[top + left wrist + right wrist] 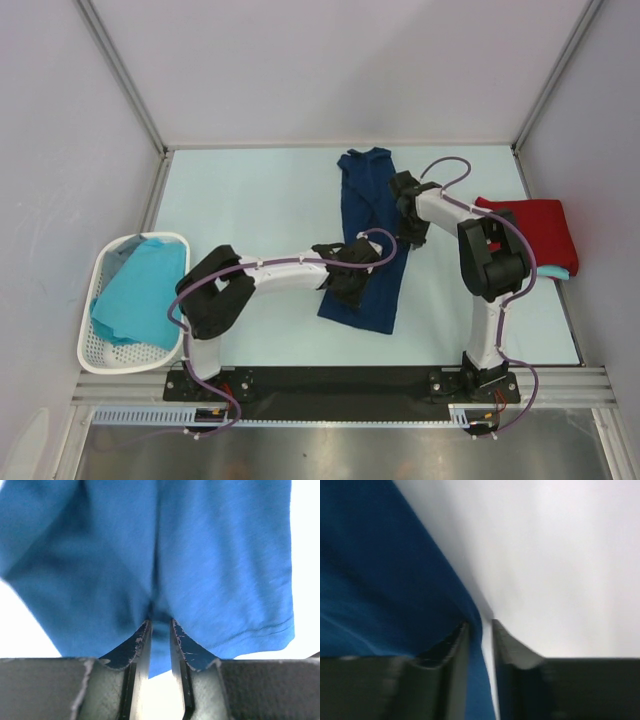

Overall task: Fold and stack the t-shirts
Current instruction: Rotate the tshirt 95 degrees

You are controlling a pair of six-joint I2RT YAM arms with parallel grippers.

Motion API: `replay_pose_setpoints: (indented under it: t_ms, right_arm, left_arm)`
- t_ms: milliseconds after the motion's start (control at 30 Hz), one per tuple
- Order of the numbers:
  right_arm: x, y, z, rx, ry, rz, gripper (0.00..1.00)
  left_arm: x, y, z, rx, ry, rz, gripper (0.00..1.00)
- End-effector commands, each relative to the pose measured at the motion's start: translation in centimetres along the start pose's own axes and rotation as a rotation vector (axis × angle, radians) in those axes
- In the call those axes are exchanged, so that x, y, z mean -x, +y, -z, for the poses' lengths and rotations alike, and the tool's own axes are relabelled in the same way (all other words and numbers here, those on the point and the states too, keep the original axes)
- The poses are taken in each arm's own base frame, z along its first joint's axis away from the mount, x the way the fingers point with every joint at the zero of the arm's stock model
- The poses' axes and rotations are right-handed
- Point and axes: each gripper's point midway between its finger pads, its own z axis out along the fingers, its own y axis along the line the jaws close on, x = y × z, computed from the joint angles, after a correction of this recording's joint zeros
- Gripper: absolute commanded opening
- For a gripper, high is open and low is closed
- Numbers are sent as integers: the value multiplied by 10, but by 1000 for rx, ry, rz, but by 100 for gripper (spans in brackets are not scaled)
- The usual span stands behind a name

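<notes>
A navy blue t-shirt (366, 185) lies folded into a long strip down the middle of the table. My left gripper (358, 268) sits over its near half. In the left wrist view the gripper (160, 622) is slightly open over the navy cloth (220, 555). My right gripper (404, 200) is at the strip's right edge, further back. Its jaws (480, 622) stand slightly open; the shirt's edge (370, 580) lies against the left finger, with a bare gap beside it. A folded red t-shirt (535, 225) rests on a turquoise one (556, 272) at the right.
A white perforated basket (110, 245) at the table's left edge holds loose turquoise t-shirts (140, 290). Pale walls with metal posts enclose the table (250, 200) on three sides. The arms' black base rail runs along the near edge.
</notes>
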Motion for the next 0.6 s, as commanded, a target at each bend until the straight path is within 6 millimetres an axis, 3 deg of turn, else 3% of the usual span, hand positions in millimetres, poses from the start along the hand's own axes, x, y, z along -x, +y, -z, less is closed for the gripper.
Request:
replay_pose_setpoints:
  t_ms: [0, 33, 200, 333, 567]
  right_arm:
    - [16, -42, 18, -172, -83, 41, 41]
    - [24, -31, 27, -145, -111, 49, 45]
    - [38, -10, 51, -99, -150, 78, 63]
    - [48, 0, 81, -70, -223, 98, 67]
    - [45, 2, 130, 4, -287, 90, 67]
  left_arm:
    - [12, 17, 32, 69, -67, -4, 28]
    - [16, 16, 35, 64, -85, -4, 28]
    - [42, 8, 58, 49, -180, -6, 32]
    - [52, 14, 69, 79, -223, 5, 35]
    - [34, 48, 54, 153, -170, 57, 34]
